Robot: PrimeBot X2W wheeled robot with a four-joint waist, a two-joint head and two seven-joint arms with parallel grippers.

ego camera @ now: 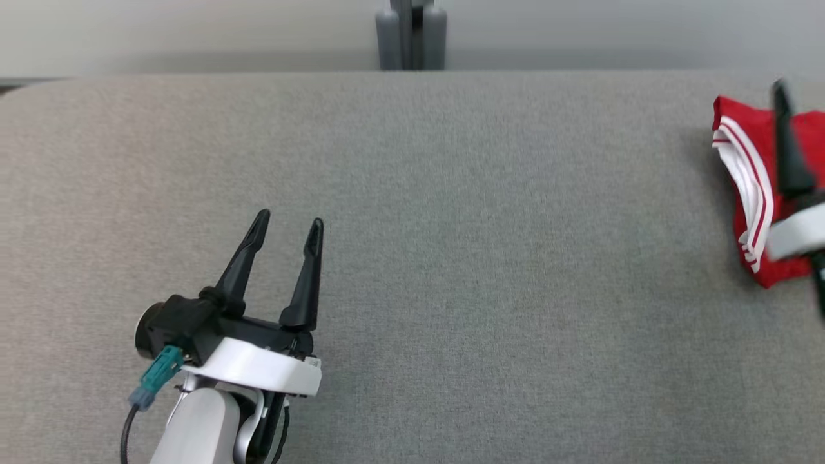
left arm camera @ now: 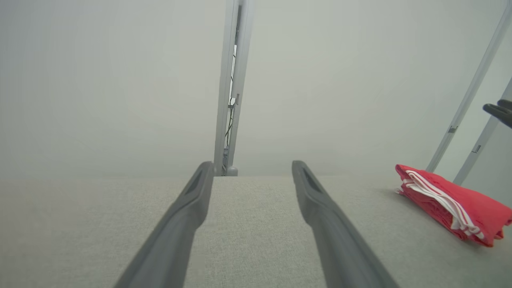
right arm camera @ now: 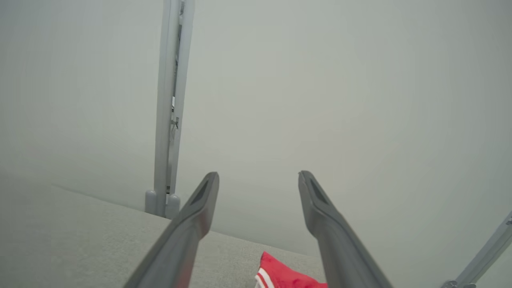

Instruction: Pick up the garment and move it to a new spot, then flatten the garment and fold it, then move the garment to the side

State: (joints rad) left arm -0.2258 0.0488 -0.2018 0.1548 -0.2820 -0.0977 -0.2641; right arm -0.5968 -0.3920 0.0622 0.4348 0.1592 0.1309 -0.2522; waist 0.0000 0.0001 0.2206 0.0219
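**Desk.** The desk (ego camera: 451, 225) has a grey fabric top. A grey post (ego camera: 410, 32) stands at the middle of its far edge, against a pale wall.

**Garment.** The garment (ego camera: 747, 167) is red with white stripes. It lies folded in a compact bundle at the far right of the desk, with the striped edge facing left in the head view. Part of it is cut off by that view's right edge. In the left wrist view the garment (left arm camera: 452, 204) rests flat on the desk, well to the right of the left arm's fingers.

**Left gripper.** The left gripper (ego camera: 289, 220) is at the lower left of the head view, over bare desk and well apart from the garment. Its fingers point toward the far edge. They are spread moderately and hold nothing. The left wrist view shows desk surface in the gap between them.

**Right gripper.** The right gripper (right arm camera: 258, 175) is over the garment at the right edge of the head view, where one dark finger (ego camera: 787, 142) crosses the red cloth. In the right wrist view the fingers are spread wide and hold nothing. A corner of the garment (right arm camera: 280, 276) shows low between them. In the left wrist view the right arm's fingertips (left arm camera: 500, 111) are raised above the garment, not touching it.
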